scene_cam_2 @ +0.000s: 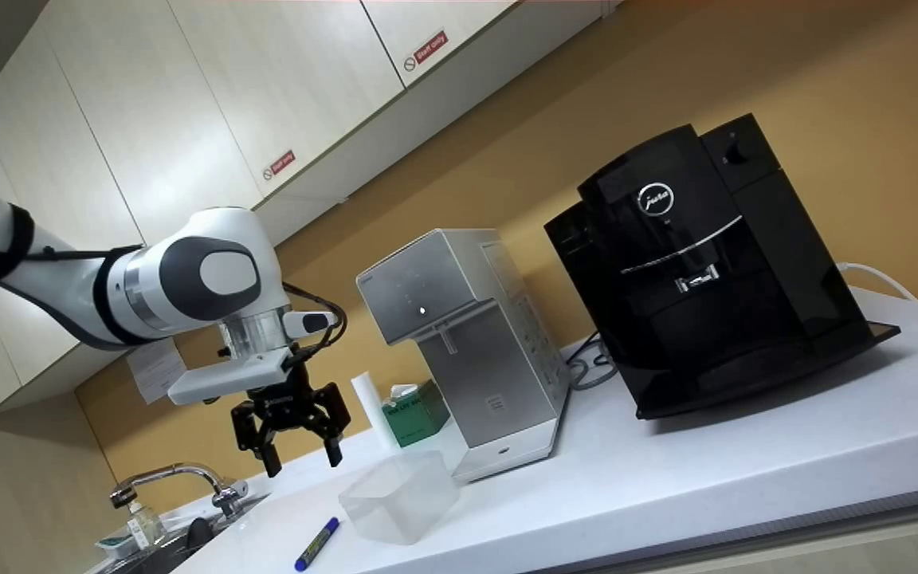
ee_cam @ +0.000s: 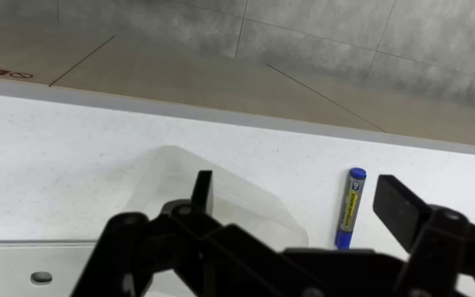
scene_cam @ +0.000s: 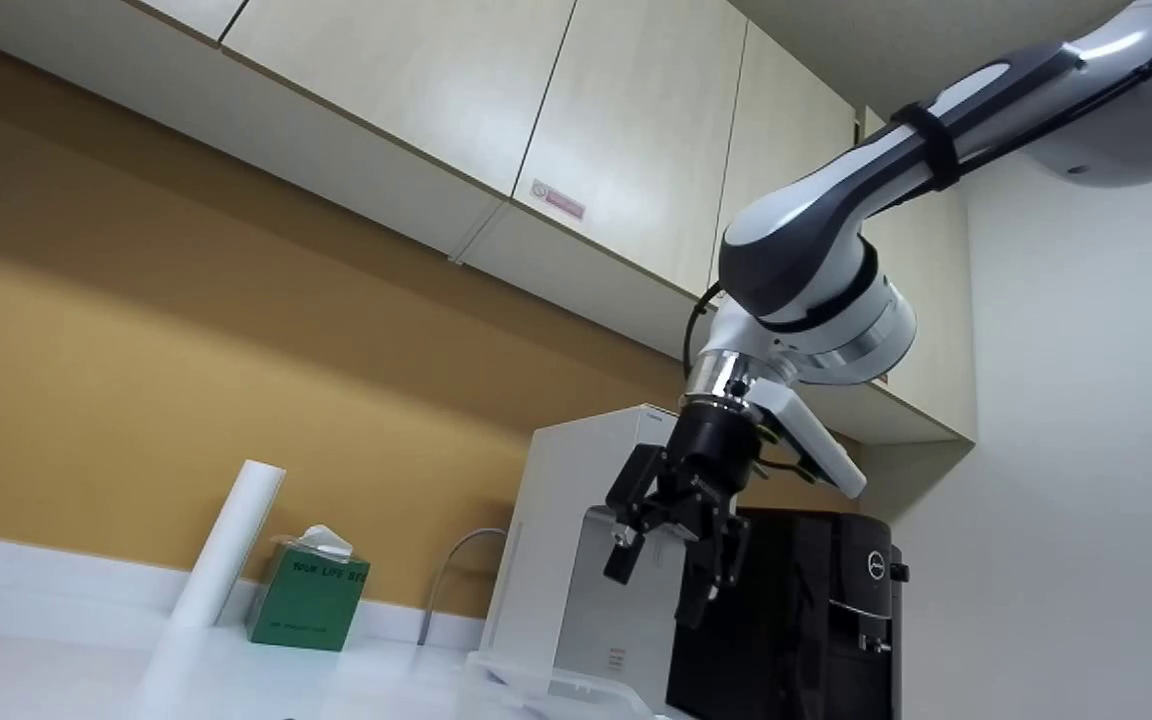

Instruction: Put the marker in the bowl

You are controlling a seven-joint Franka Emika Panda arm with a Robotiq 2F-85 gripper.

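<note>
Marker (ee_cam: 349, 208): blue ends, grey barrel, yellow label; lies at three o'clock from bowl (ee_cam: 245, 200) in wrist view. Gripper (scene_cam_2: 304, 465): has jaws apart.

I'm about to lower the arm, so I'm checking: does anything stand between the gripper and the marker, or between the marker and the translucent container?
Nothing visible stands between the open gripper and the marker, or between the marker and the translucent container beside it; only the container's raised wall would probably need clearing.
</note>
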